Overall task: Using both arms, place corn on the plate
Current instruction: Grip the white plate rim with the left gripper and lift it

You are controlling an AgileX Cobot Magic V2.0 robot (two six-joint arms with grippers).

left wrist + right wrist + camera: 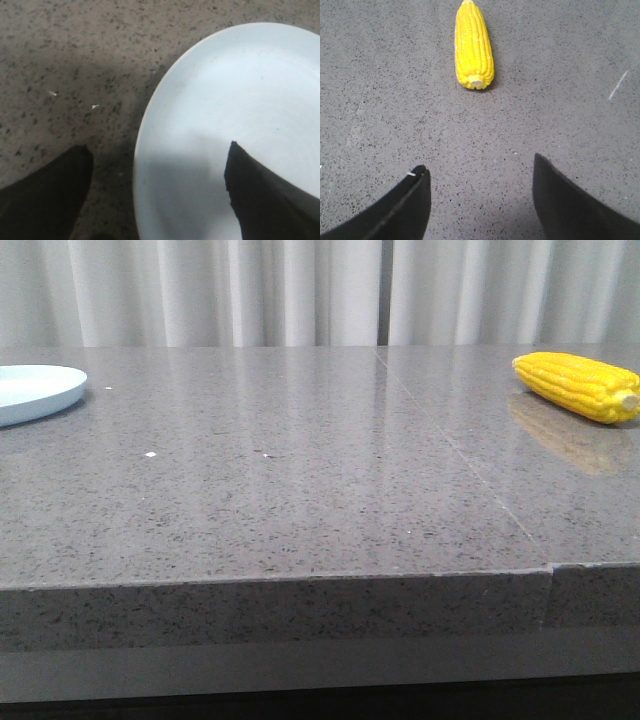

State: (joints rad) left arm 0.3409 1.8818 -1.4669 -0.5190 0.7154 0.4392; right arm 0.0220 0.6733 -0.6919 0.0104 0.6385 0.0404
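The yellow corn (pixel 580 386) lies on the grey table at the far right, pale stub toward the right. In the right wrist view the corn (pixel 473 46) lies ahead of my right gripper (pixel 479 167), which is open and empty, well short of the cob. The pale blue-white plate (pixel 32 391) sits at the far left edge of the front view. In the left wrist view the plate (pixel 240 100) is empty; my left gripper (pixel 159 150) is open above its rim, one finger over the plate, one over the table. Neither gripper shows in the front view.
The speckled grey stone table (pixel 300 480) has a seam (pixel 450 440) running from the back toward the front right. Small white specks (pixel 150 454) lie on it left of middle. White curtains hang behind. The table's front edge (pixel 280 580) is near the camera.
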